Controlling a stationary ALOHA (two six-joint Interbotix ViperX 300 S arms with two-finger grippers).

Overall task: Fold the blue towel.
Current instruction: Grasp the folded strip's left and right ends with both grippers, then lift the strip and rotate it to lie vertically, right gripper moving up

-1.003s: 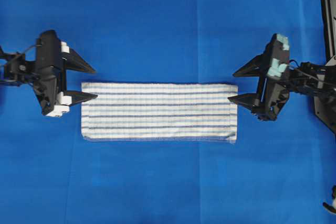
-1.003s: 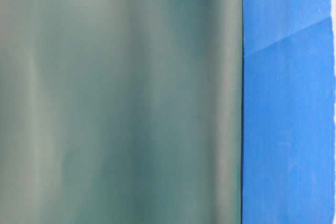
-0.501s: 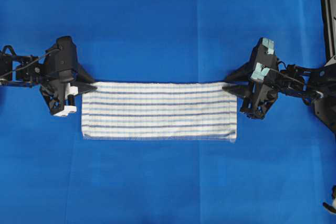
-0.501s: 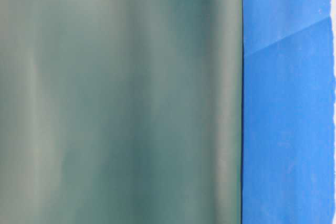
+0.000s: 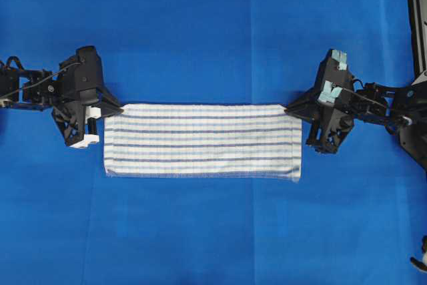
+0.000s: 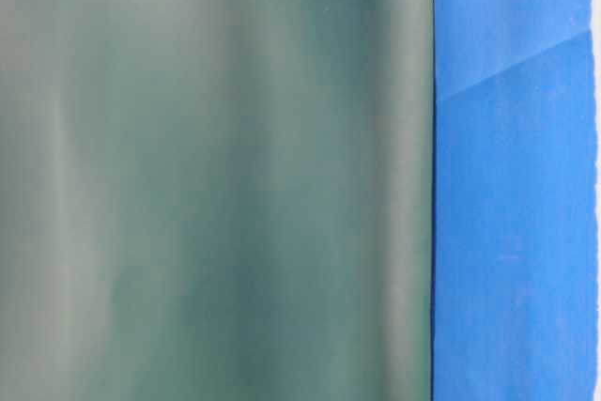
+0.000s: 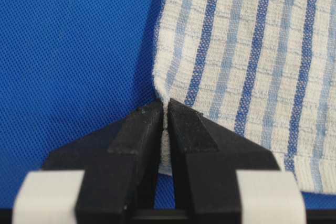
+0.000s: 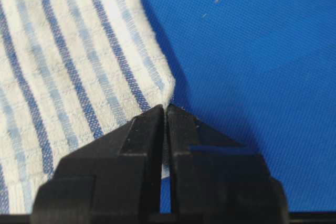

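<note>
At the bottom of the left wrist view, the left gripper (image 7: 164, 109) is pinching the far left corner of the blue-striped white towel (image 7: 252, 61), with cloth showing in the slit between its closed jaws. The right wrist view is showing the same at the far right corner: the right gripper (image 8: 164, 113) is clamping the towel (image 8: 68, 66) at its tip.

Further out, in the overhead view, the towel (image 5: 200, 141) is lying flat on the table covering (image 5: 213, 31), long side running left to right, with the left gripper (image 5: 117, 109) and right gripper (image 5: 288, 109) each holding one far corner.

For a clean fold, both corners are best lifted together and level, then carried toward the near edge at matched speed, keeping the far hem taut so that it lands squarely on the near hem. Uneven travel is likely to skew the fold; a shallow pinch risks slipping.

Compared with one second ago, both grippers, then spread wide beside the short edges, are now shut on the corners, and each has advanced slightly toward the cloth. The towel is lying where it was.
</note>
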